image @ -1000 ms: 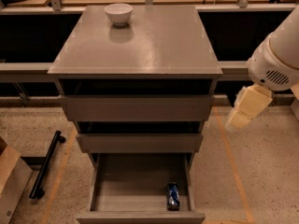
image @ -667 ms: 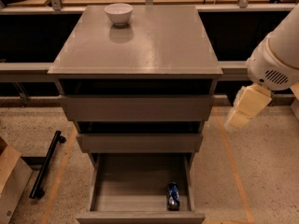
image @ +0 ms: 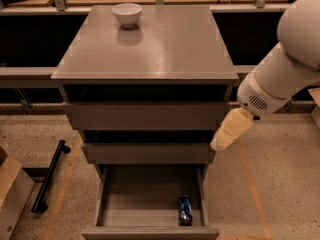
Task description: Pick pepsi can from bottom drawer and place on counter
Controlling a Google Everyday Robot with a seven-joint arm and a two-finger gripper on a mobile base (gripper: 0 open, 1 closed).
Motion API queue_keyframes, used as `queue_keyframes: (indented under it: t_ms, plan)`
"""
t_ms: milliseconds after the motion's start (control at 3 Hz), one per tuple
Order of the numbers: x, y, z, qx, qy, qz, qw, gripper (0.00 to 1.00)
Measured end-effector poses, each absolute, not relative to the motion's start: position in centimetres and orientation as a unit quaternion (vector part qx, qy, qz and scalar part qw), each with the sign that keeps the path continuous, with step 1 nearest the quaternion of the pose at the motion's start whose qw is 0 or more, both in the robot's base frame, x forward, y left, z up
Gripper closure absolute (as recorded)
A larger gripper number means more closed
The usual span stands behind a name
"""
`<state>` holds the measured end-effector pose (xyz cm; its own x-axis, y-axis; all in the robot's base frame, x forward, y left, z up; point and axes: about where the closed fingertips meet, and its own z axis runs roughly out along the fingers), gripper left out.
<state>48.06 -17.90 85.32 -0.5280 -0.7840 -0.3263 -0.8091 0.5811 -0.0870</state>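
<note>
Your cream-coloured gripper (image: 222, 140) has dropped and swung left since a second ago. It now hangs just beside the cabinet's right edge, level with the middle drawer front, above and right of the open, deep grey-brown bottom drawer (image: 140, 194). Can't tell if it's open or closed; it isn't holding the can. The small dark-blue soda can (image: 185, 210) hasn't moved: front-right of the drawer floor, well apart from the gripper. The glossy grey-brown counter (image: 165, 49) has a white bowl (image: 126, 14) at its back. Reads as approach underway; you haven't descended into the drawer yet.
</note>
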Motion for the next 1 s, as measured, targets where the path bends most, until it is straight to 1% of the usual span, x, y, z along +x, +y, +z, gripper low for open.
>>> queue_keyframes:
  t_ms: [333, 667, 1000]
  plan:
    - [49.5, -16.2, 79.5, -0.402, 0.903, 0.05, 0.145, 0.0]
    - [49.9, -15.1, 74.0, -0.355, 0.927, 0.048, 0.114, 0.0]
    - [49.7, -15.1, 74.0, -0.325, 0.938, 0.047, 0.111, 0.0]
